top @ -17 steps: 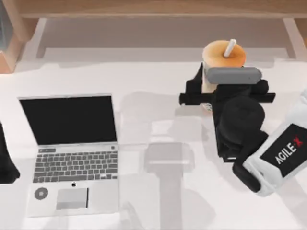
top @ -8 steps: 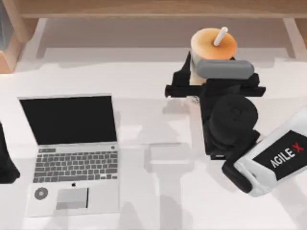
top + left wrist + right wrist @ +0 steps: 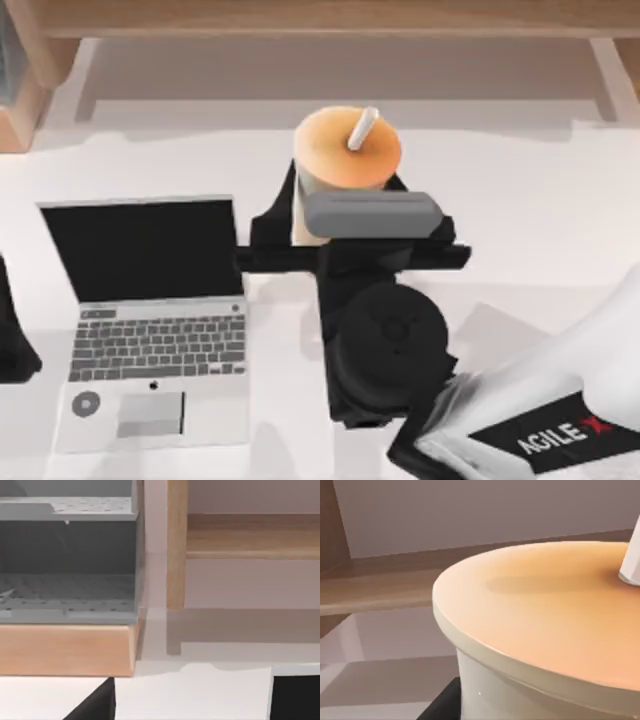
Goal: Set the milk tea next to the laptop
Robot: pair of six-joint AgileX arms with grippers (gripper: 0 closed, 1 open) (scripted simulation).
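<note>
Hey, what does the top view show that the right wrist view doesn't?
Top view alone: the open laptop on the table's left side, the right gripper closed around the milk tea just right of the laptop's screen, and the left arm parked at the left edge. Right wrist view alone: a close look at the lid's rim and the cup wall under it. Both share the milk tea's orange lid, white straw and the wooden shelf behind.

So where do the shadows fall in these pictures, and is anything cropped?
Top view: soft grey shadow on the table beside the right arm. Right wrist view: the milk tea is cropped at the frame edges. Left wrist view: shade under the wooden shelf.
</note>
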